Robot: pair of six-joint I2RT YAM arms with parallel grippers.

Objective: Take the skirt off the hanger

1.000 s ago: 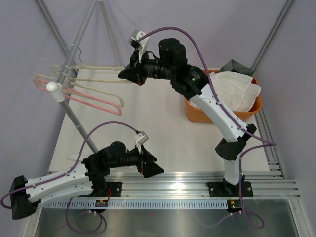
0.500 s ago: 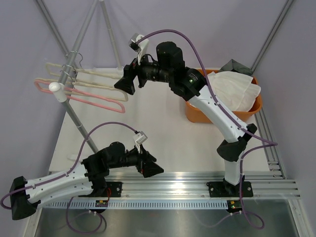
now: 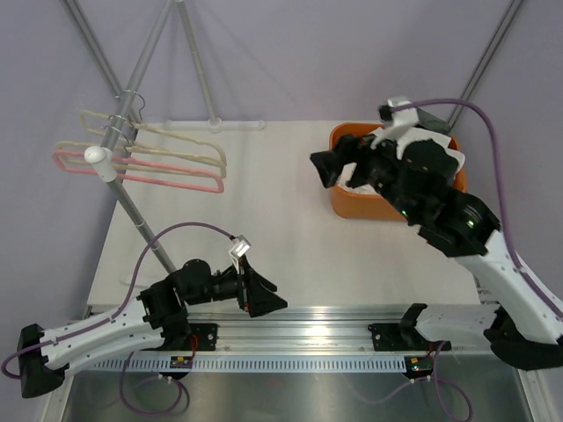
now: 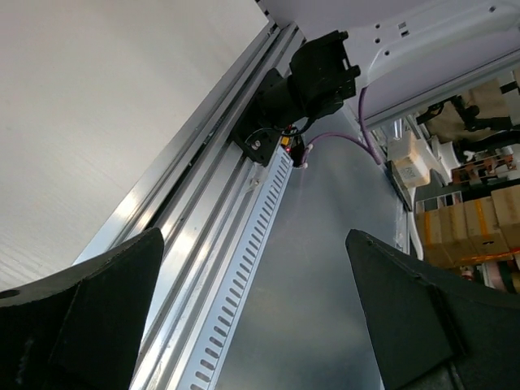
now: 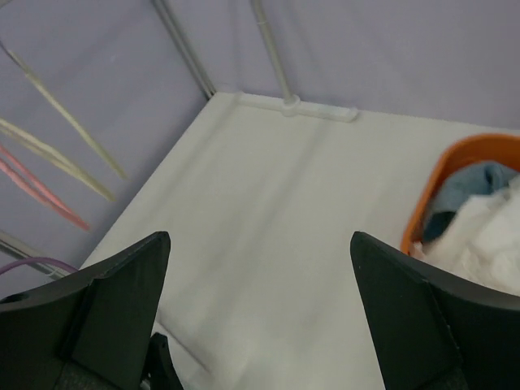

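Hovering with jaws apart high up, well short of the orange basket [image 3: 352, 204] at the table's far right corner, the right gripper [image 3: 324, 167] is nearest the white heap inside, seemingly the skirt [image 5: 479, 244], well apart from the bare hangers [image 3: 167, 163] at far left, while the left gripper [image 3: 259, 294], also spread, sits by the near edge.

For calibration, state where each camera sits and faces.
Top external: above, behind the bases, looking down on the table; left arm and right arm show.
Left wrist: low at the near edge, facing along the rail to the right arm's base; left fingers show.
Right wrist: above the table, facing its far-left corner; right fingers show.
Shared: top and right wrist both see the hangers and basket.
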